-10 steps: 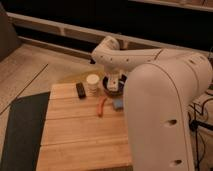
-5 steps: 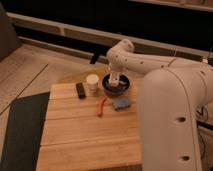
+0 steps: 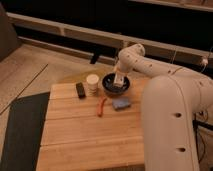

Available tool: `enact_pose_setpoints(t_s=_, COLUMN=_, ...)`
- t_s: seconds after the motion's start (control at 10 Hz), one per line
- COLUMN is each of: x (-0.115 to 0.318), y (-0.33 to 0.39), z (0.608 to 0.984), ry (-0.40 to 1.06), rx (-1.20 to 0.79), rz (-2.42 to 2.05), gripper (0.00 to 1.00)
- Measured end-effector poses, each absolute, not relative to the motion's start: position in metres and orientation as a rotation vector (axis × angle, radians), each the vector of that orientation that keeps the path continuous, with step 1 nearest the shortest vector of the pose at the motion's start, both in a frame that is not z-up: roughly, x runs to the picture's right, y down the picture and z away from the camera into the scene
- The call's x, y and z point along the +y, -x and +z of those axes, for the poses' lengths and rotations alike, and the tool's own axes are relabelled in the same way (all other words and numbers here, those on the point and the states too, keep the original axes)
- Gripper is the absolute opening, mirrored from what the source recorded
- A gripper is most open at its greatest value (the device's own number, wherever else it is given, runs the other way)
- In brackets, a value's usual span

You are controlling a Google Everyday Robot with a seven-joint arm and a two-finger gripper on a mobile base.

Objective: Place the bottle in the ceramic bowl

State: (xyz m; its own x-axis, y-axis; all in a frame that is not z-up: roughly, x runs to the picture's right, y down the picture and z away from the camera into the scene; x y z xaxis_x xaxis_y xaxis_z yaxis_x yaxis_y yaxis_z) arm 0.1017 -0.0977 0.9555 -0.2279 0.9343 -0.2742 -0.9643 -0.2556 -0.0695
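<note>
pincer [image 3: 119, 80] hangs over the ceramic bowl [image 3: 116, 85], at 12 o'clock on the worktop [image 3: 85, 135] | grip: cannot tell how far open | bottle [image 3: 119, 79]: pale shape at the pincer tip inside the bowl rim | advice: lower until it rests, release gently, lift straight up clear of the white cup [image 3: 92, 83] at the bowl's 9 o'clock

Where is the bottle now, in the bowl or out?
In: the bottle stands inside the bowl's rim, with the pincer at its top.
</note>
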Motion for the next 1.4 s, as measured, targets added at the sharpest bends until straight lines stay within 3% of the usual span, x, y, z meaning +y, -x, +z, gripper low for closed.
enact_pose_setpoints(t_s=0.4, x=-0.081, y=-0.083, z=0.979, ry=0.375, rx=0.141, rz=1.746, gripper=0.02)
enact_pose_setpoints(t_s=0.6, x=-0.081, y=-0.084, z=0.979, ry=0.374, rx=0.142, rz=1.748, gripper=0.18)
enact_pose_setpoints(t_s=0.7, x=-0.081, y=-0.082, z=0.98, ry=0.375, rx=0.141, rz=1.746, gripper=0.33)
enact_pose_setpoints(t_s=1.1, x=-0.08, y=-0.083, z=0.98, ry=0.375, rx=0.142, rz=1.747, gripper=0.73)
enact_pose_setpoints(t_s=1.2, x=-0.08, y=-0.084, z=0.98, ry=0.374, rx=0.142, rz=1.747, gripper=0.79)
enact_pose_setpoints(t_s=1.4, x=-0.08, y=-0.084, z=0.98, ry=0.374, rx=0.143, rz=1.748, gripper=0.8)
